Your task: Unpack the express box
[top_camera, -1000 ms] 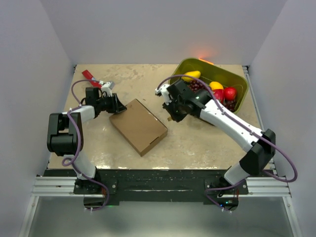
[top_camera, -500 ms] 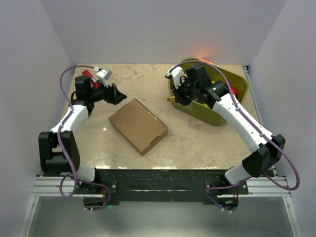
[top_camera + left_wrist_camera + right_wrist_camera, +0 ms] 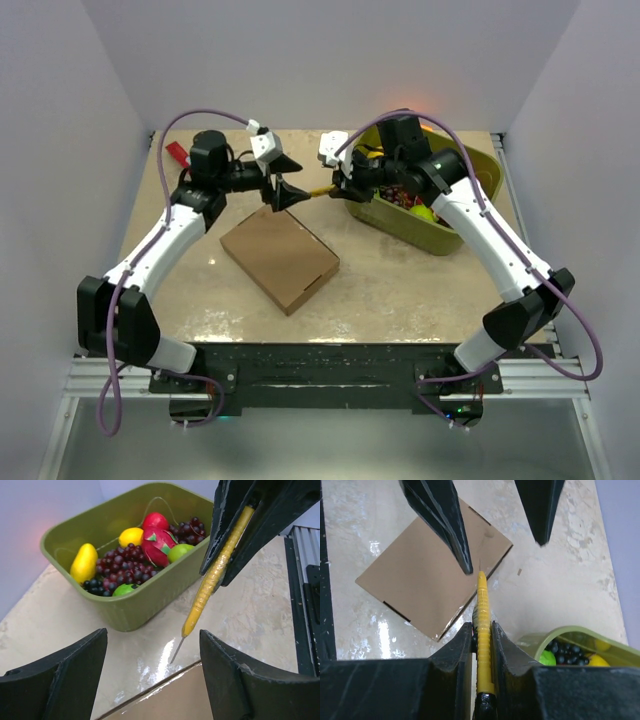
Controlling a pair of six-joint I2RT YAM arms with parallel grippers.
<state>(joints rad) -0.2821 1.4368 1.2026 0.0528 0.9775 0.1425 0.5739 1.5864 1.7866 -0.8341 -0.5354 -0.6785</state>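
The express box point(image 3: 280, 255) lies shut and flat on the table's middle, a plain brown cardboard mailer; its top shows in the right wrist view point(image 3: 430, 585) and one corner in the left wrist view point(image 3: 175, 702). My right gripper point(image 3: 341, 188) point(image 3: 481, 626) is shut on a yellow utility knife point(image 3: 482, 600) point(image 3: 220, 565) above the box's far corner. The blade points at my left gripper point(image 3: 288, 180) point(image 3: 152, 632). That gripper is open, facing the knife tip a short way off, with nothing between its fingers point(image 3: 442, 520).
An olive-green tub point(image 3: 448, 232) point(image 3: 150, 597) of fruit stands at the back right, under my right arm. A small red thing point(image 3: 180, 153) lies at the back left corner. Grey walls enclose the table on three sides.
My left arm swung from the back left to the middle and opened its jaws. My right arm raised the knife and turned it toward the left gripper.
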